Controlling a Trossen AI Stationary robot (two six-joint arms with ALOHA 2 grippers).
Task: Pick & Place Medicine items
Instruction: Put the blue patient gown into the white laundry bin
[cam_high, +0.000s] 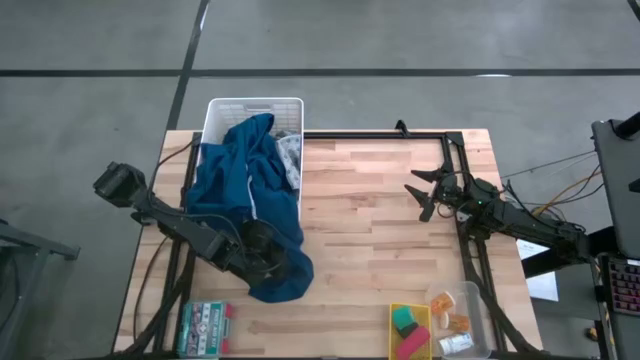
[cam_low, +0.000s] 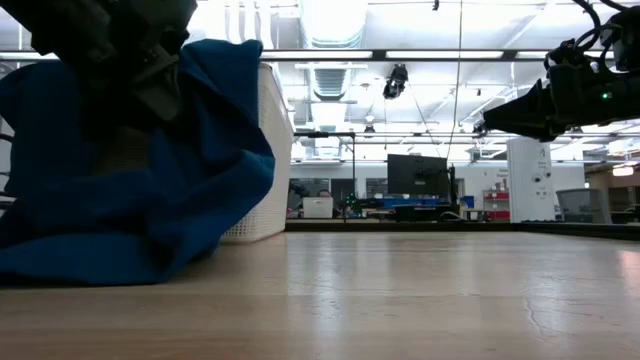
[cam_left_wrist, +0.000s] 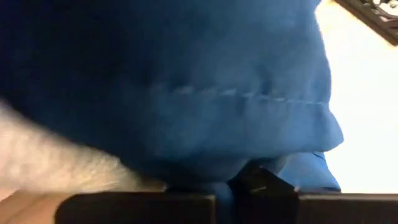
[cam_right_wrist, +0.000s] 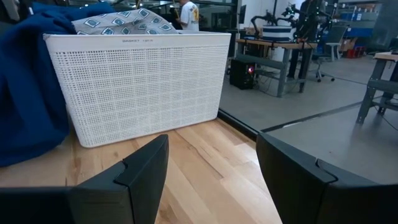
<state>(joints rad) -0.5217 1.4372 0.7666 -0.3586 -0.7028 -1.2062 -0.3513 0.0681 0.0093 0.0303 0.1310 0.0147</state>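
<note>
1. Medicine items: a small white carton and a few tiny orange pieces lay in a clear plastic container at the near right corner of the counter. Neither gripper was near them; by this placement the medicine task looked untouched.
2. Yellow tray, just beside the clear container, held a green block and a pink block; likely sorted there as non-medicine goods.
3. Flat green-and-white box with red ends lay at the near left corner, well apart from the medicine items.
4. Right gripper hovered above the far right part of the counter, fingers apart and holding nothing, facing the basket; apparently waiting.
5. Left gripper was at the near left, fingers clamped on the blue cloth, whose folds filled the left wrist view.
6. Blue cloth draped from the white basket down onto the counter, its lower end bunched at the left gripper; probably gripped for moving.
7. White basket stood at the far left edge, also holding a patterned grey fabric.
</note>
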